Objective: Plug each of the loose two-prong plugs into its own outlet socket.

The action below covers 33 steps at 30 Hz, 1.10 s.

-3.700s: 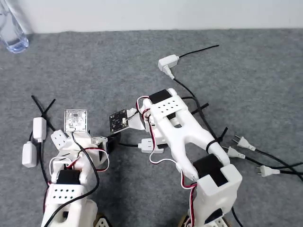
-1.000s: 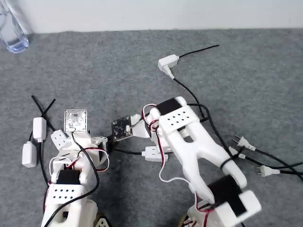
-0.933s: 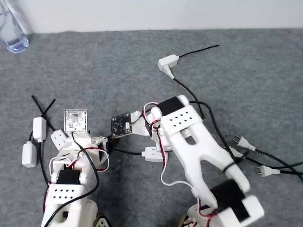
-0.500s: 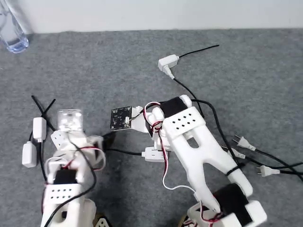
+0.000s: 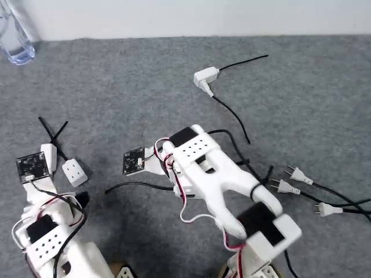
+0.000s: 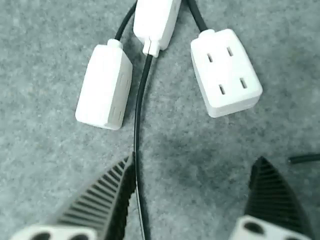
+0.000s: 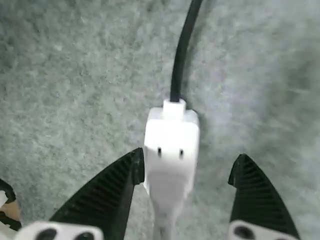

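My left gripper [image 6: 195, 162] is open over bare carpet, just short of three white pieces on black cords: a wide outlet block [image 6: 226, 72] with slots facing up, a plain block [image 6: 105, 86] and a third piece [image 6: 156, 20]. A black cord [image 6: 140, 125] runs between its fingers. From above, the outlet block [image 5: 74, 172] lies just ahead of the left arm [image 5: 46, 226]. My right gripper [image 7: 190, 159] is open around a white connector [image 7: 171, 155] with two small slots, lying on the carpet. Three loose two-prong plugs [image 5: 295, 172] lie at the right.
A white angled plug [image 5: 206, 78] on a black cord lies at the back centre. Black cords loop under and beside the right arm [image 5: 214, 174]. A clear bottle [image 5: 14, 40] stands in the far left corner. The carpet at the back is open.
The left arm has swung left, from the middle to the outlet blocks at the left edge. The right gripper has barely moved, over the white connector.
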Each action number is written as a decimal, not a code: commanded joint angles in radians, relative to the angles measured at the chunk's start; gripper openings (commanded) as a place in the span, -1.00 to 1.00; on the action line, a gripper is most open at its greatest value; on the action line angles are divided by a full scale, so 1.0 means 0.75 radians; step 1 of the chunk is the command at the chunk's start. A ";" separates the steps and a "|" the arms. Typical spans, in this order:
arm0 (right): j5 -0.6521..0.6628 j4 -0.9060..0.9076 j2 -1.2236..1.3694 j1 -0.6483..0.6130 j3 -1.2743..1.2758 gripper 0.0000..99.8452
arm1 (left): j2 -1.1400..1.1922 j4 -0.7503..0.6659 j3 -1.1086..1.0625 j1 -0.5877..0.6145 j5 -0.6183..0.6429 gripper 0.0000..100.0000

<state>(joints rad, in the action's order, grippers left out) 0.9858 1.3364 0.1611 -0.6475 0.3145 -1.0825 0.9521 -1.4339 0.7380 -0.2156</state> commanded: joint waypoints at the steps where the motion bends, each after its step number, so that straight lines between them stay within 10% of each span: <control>1: -0.016 -0.034 0.087 -0.007 -0.068 -0.49 | -0.016 -0.057 -0.009 -0.051 -0.016 -0.32; 5: -0.008 -0.097 0.185 0.034 -0.068 -0.52 | -0.016 -0.057 -0.011 -0.057 -0.016 -0.32; 9: 0.092 -0.185 0.197 0.107 -0.074 -1.00 | -0.016 -0.057 -0.011 -0.059 -0.016 -0.32; 22: 0.133 0.126 -0.283 0.322 -0.471 -0.98 | -0.016 -0.057 -0.017 -0.092 -0.016 -0.32; 33: 0.133 -0.109 -0.463 0.607 -0.669 -0.97 | -0.016 -0.057 -0.019 -0.092 -0.016 -0.32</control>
<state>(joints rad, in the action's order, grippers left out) 1.0764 1.3763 -0.1227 -0.2424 -0.1274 -1.0825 0.9367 -1.4492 0.6736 -0.2202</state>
